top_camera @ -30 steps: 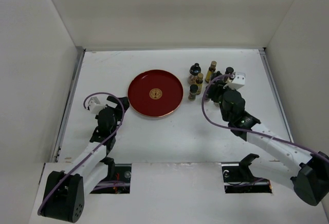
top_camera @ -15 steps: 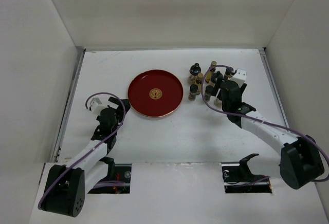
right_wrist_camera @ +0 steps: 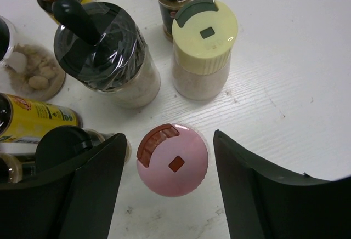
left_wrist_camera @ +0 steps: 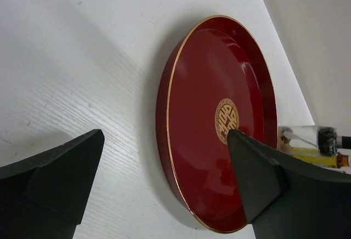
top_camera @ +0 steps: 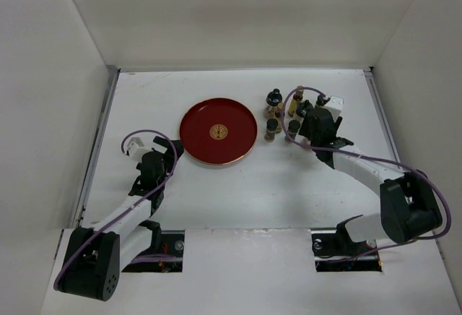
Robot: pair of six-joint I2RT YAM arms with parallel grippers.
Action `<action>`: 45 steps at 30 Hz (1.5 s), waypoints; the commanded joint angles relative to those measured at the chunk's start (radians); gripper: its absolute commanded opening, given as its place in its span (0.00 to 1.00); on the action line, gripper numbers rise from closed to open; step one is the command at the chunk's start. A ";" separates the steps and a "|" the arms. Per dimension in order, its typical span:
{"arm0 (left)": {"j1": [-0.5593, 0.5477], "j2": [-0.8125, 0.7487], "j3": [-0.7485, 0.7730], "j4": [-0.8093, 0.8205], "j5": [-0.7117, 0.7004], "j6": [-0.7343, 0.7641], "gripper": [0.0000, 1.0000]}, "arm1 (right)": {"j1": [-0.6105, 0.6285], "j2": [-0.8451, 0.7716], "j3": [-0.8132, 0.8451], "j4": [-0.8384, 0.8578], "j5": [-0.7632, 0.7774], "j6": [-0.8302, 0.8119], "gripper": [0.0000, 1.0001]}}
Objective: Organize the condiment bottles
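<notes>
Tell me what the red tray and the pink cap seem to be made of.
The red tray looks like lacquered wood or glossy plastic: smooth sheen, thin gold rim line, printed gold emblem. The pink cap looks like matte moulded plastic, with a darker flip tab set into it.

Between my right jaws: flip-lid bottle, upright on the counter.
Just ahead, slightly right: second flip-lid bottle.
Ahead, to the left: knob-topped jar.
Ahead of my left jaws: tray, flat on the counter.
Beyond the tray's far rim: further bottles.
</notes>
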 commanded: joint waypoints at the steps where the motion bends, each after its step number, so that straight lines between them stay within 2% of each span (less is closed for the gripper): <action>1: -0.005 0.001 0.010 0.050 -0.001 -0.006 1.00 | -0.017 0.021 0.048 0.010 -0.040 0.027 0.69; 6: -0.002 0.006 0.011 0.054 0.013 -0.006 1.00 | -0.019 -0.016 0.033 0.020 -0.017 0.036 0.48; 7: 0.000 -0.003 0.010 0.054 0.007 -0.006 1.00 | -0.019 -0.040 0.030 0.022 0.011 0.032 0.46; 14: -0.005 -0.012 0.007 0.054 0.004 -0.006 1.00 | 0.093 -0.328 0.052 -0.038 0.216 -0.056 0.44; 17: -0.006 -0.008 0.004 0.056 -0.004 -0.006 1.00 | 0.168 -0.398 0.126 -0.075 0.213 -0.088 0.44; 20: -0.006 -0.006 0.007 0.056 0.010 -0.009 1.00 | 0.265 -0.384 0.216 -0.064 0.163 -0.099 0.44; 23: 0.000 -0.025 -0.001 0.056 0.002 -0.011 1.00 | 0.316 -0.277 0.317 -0.004 0.001 -0.088 0.44; 28: 0.014 -0.043 -0.005 0.048 0.011 -0.009 1.00 | 0.359 0.049 0.497 0.118 -0.199 -0.045 0.44; 32: 0.015 -0.043 -0.012 0.048 -0.001 -0.009 1.00 | 0.395 0.348 0.710 0.119 -0.204 -0.054 0.43; 36: 0.017 -0.028 -0.005 0.050 0.010 -0.009 1.00 | 0.420 0.566 0.893 0.129 -0.204 -0.070 0.43; 42: 0.017 -0.023 -0.005 0.051 0.014 -0.011 1.00 | 0.466 0.769 1.085 0.162 -0.205 -0.097 0.45; 45: 0.017 -0.029 -0.008 0.054 0.007 -0.011 1.00 | 0.481 0.825 1.120 0.161 -0.207 -0.105 0.45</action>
